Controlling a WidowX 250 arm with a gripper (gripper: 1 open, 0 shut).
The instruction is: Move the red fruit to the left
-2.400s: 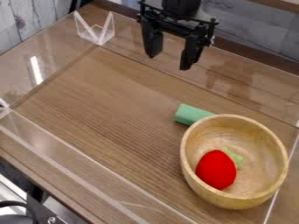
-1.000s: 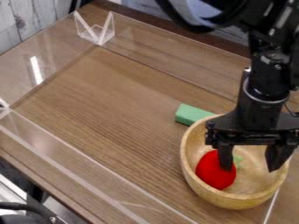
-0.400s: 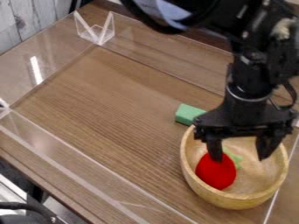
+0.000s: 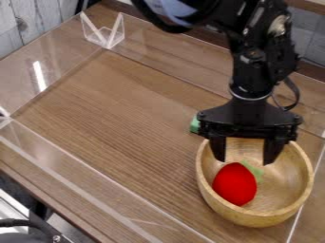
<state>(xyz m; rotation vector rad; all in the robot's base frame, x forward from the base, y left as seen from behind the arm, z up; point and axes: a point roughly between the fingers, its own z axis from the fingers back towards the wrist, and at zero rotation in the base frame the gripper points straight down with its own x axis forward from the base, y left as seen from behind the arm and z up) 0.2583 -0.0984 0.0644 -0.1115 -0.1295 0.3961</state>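
The red fruit [image 4: 234, 183] lies inside the wooden bowl [image 4: 295, 195] at the lower right, a bit of light green at its upper right side. My gripper [image 4: 246, 152] hangs straight down just above the fruit, jaws open. One finger [image 4: 218, 150] stands over the left of the bowl's inside and the other finger [image 4: 275, 153] over the right. Nothing is between them. The black arm rises behind it toward the top of the view.
A flat mint-green block [image 4: 202, 123] lies on the wooden tabletop [image 4: 114, 114] just behind the bowl, partly hidden by my gripper. Clear acrylic walls [image 4: 38, 76] border the table on the left and front. A clear bracket [image 4: 102, 30] stands at the back left.
My gripper has shifted left and slightly up, from straddling the bowl's right half to being centred above the red fruit, and it has rolled a little. It stays open. The fruit has not moved.
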